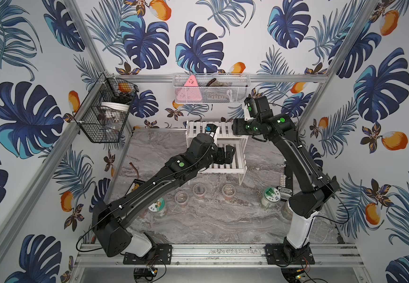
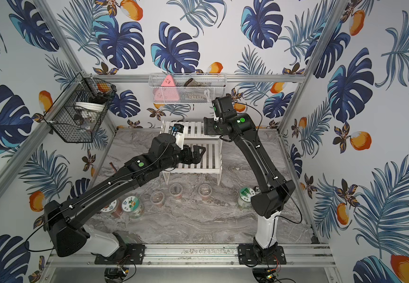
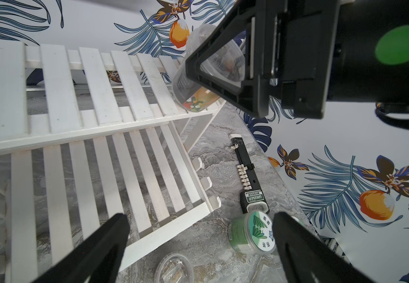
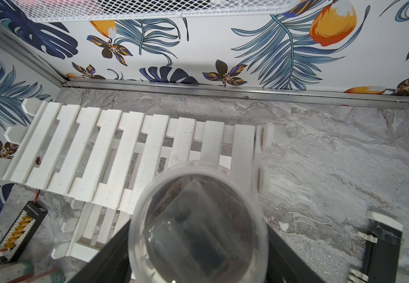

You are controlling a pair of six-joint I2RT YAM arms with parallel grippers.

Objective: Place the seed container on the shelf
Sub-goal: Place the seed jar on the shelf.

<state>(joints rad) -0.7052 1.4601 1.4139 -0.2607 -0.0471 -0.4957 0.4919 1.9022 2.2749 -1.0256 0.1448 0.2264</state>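
Observation:
The seed container [image 4: 198,220] is a clear round tub with brown contents, and my right gripper [image 4: 198,247] is shut on it. It leans tilted at the right end of the upper tier of the white slatted shelf [image 3: 59,137], its base [image 3: 182,92] touching the boards. In both top views my right gripper [image 1: 238,127] [image 2: 208,126] covers the tub at the shelf's [image 1: 225,166] back right. My left gripper [image 3: 201,218] [image 1: 230,152] stands open and empty high above the lower tier.
Three clear lidded cups [image 1: 181,197] [image 1: 199,190] [image 1: 228,190] stand before the shelf. A green-lidded jar [image 3: 250,230] and a black clip tool [image 3: 247,176] lie at the right. A white mesh basket [image 1: 210,89] and a black wire basket [image 1: 105,112] hang on the walls.

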